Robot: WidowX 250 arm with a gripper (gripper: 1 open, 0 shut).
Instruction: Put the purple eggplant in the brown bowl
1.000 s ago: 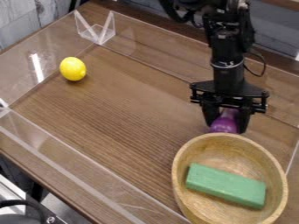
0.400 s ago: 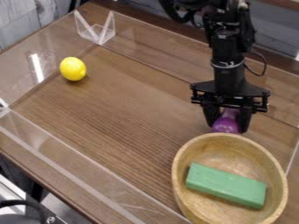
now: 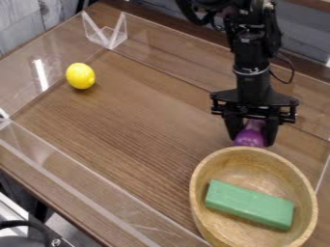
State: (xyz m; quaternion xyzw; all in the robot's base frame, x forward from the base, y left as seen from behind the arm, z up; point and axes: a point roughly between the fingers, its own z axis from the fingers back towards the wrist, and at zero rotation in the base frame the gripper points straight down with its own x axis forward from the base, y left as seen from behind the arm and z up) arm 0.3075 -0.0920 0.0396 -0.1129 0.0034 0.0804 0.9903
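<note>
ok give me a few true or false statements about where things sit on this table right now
1. The gripper is closed on the purple eggplant. True.
2. The eggplant already lies inside the brown bowl. False: it is on the table just beyond the bowl's rim, between the fingers.
3. A green block lies in the bowl. True.
4. The yellow ball sits in the bowl next to the block. False: it rests on the table at the far left, well apart from the bowl.
5. The gripper points mostly downward. True.
</note>
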